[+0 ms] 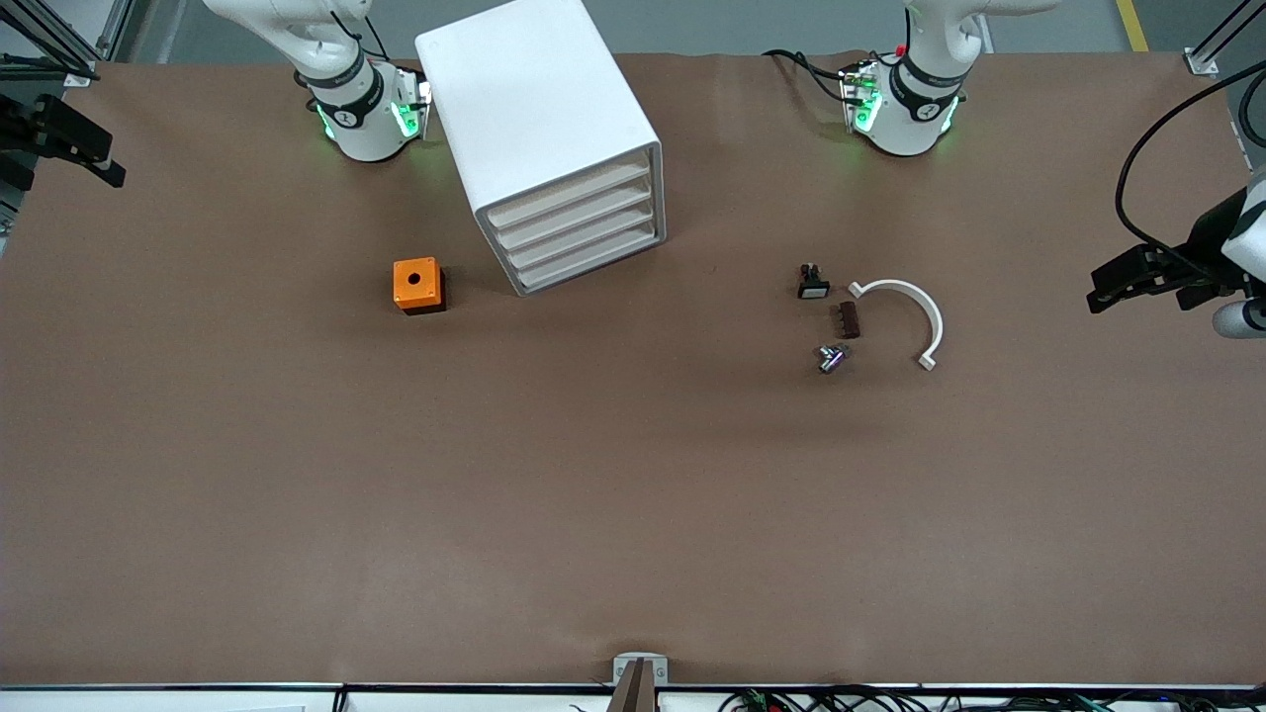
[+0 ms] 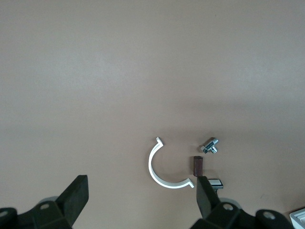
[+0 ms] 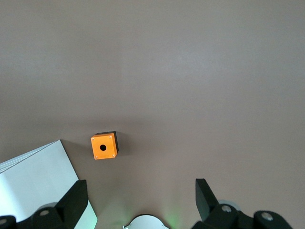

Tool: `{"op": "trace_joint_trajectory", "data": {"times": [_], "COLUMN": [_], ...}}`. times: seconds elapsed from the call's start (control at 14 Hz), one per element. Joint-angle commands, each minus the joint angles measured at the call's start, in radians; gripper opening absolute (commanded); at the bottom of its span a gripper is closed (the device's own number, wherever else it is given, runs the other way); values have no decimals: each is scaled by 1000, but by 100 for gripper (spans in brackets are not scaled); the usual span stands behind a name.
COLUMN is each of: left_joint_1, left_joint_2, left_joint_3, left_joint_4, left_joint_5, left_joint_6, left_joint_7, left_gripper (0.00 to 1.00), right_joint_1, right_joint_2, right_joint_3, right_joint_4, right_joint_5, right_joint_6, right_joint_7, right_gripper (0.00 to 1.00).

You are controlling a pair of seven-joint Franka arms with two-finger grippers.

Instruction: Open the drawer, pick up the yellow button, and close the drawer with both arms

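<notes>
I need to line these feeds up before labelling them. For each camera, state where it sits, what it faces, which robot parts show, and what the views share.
Front view: high across the table, facing both bases; cabinet with its drawers shut; left gripper and right gripper wait at the table ends.
Left wrist view: looks down past its open fingers at the white clip.
Right wrist view: looks down past its open fingers at the orange box.
Shared: front also shows the clip and box.

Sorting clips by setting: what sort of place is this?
Probably a robotics lab or test bench: two arms mounted on a brown-covered table, aluminium framing at the corners, and staged parts such as a white drawer cabinet and an orange box.
</notes>
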Motion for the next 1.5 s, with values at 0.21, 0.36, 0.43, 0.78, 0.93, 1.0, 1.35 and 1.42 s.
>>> {"op": "trace_joint_trajectory", "data": {"times": [0.21, 0.36, 0.43, 0.78, 0.93, 1.0, 1.35, 1.42], "left_joint_1": [0, 0, -2, -20, -40, -43, -83, -107], "left_joint_2": [8, 12, 31, 149, 192, 216, 314, 319], "left_joint_3": [-1, 2, 2, -4, -6, -7, -9, -7], "left_joint_4": [17, 17, 17, 11, 12, 12, 12, 11], "left_joint_5": [-19, -35, -36, -39, -39, -48, -150, -166], "left_joint_6": [-30, -65, -67, -79, -73, -63, -44, -47], "left_joint_7": [-16, -14, -16, -46, -92, -123, -301, -362], "left_gripper": [100, 100, 100, 100, 100, 100, 100, 100], "right_joint_1": [6, 6, 4, 7, 6, 4, 0, 1], "right_joint_2": [7, 7, 7, 7, 7, 7, 7, 5], "right_joint_3": [-3, -4, -4, -3, -4, -4, -9, -9], "right_joint_4": [17, 15, 15, 15, 14, 14, 12, 12], "right_joint_5": [-4, -7, -9, -24, -25, -25, -25, -25], "right_joint_6": [20, 30, 36, 50, 48, 50, 48, 45], "right_joint_7": [17, 7, 6, -11, -13, -19, -42, -42], "right_gripper": [100, 100, 100, 100, 100, 100, 100, 100]}}
